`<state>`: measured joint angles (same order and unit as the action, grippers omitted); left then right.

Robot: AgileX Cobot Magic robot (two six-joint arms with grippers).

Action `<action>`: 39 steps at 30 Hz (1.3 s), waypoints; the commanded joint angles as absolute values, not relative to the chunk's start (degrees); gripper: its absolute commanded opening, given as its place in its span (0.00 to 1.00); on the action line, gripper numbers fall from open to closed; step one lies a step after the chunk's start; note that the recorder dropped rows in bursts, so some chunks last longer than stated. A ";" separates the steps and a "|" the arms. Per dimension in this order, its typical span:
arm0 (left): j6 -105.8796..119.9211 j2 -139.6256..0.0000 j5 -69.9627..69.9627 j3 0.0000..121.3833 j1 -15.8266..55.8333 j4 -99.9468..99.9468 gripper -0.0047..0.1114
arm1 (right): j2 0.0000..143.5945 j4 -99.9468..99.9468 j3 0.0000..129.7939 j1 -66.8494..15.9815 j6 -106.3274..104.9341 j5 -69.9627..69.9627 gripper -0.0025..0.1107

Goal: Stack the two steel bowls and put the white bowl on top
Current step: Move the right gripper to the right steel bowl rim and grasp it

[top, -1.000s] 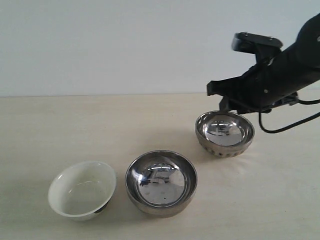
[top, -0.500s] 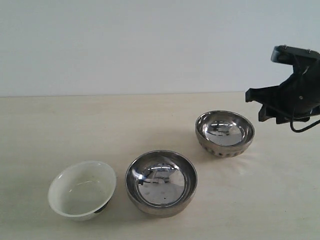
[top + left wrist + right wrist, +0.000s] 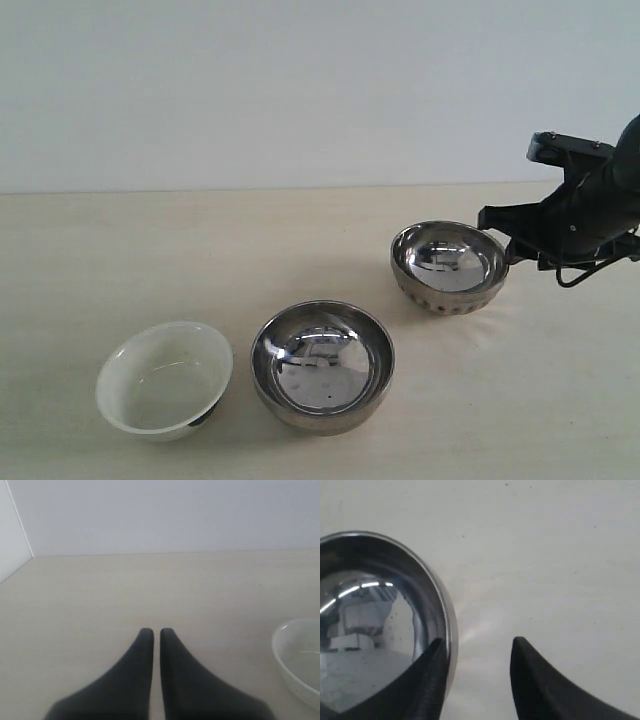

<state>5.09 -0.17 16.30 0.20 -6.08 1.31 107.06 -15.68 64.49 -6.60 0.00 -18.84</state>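
Three bowls stand on the table. The white bowl (image 3: 165,378) is at the front left, tilted a little on its dark foot. The smooth steel bowl (image 3: 322,365) stands right of it. The ribbed steel bowl (image 3: 449,267) is further back and to the right. My right gripper (image 3: 503,240) hangs open at that bowl's right rim. In the right wrist view the right gripper (image 3: 477,645) has one finger over the ribbed bowl (image 3: 370,605) just inside its rim and the other outside. My left gripper (image 3: 151,632) is shut and empty, well above bare table, with the white bowl (image 3: 300,660) off to one side.
The pale wooden table (image 3: 150,260) runs back to a plain white wall. A black cable (image 3: 575,275) loops under my right arm. The left arm is outside the exterior view.
My right arm swung from behind the ribbed bowl out to the right, then came down and back to that bowl's right rim. None of the bowls have moved.
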 commanded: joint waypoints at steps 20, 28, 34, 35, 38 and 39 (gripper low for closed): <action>4.44 0.00 15.94 0.00 -6.11 1.47 0.08 | 112.77 -19.22 64.68 -10.27 0.00 -9.04 0.34; 4.44 0.00 15.94 0.00 -6.11 1.47 0.08 | 112.76 -19.22 64.68 -10.27 0.00 -8.67 0.34; 4.44 0.00 15.94 0.00 -6.11 1.47 0.08 | 112.76 -19.22 64.68 -10.27 0.00 -8.97 0.34; 4.44 0.00 15.94 0.00 -6.11 1.47 0.08 | 113.04 -19.22 64.68 -10.40 0.00 -9.09 0.34; 4.44 0.00 15.94 0.00 -6.11 1.47 0.08 | 114.41 -19.22 64.68 -10.52 0.00 -9.24 0.34; 4.44 0.00 15.94 0.00 -6.11 1.47 0.08 | 115.06 -19.22 64.68 -10.52 0.00 -9.05 0.34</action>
<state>5.09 -0.17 16.30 0.20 -6.08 1.31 113.67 -19.43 64.49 -10.36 0.00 -8.98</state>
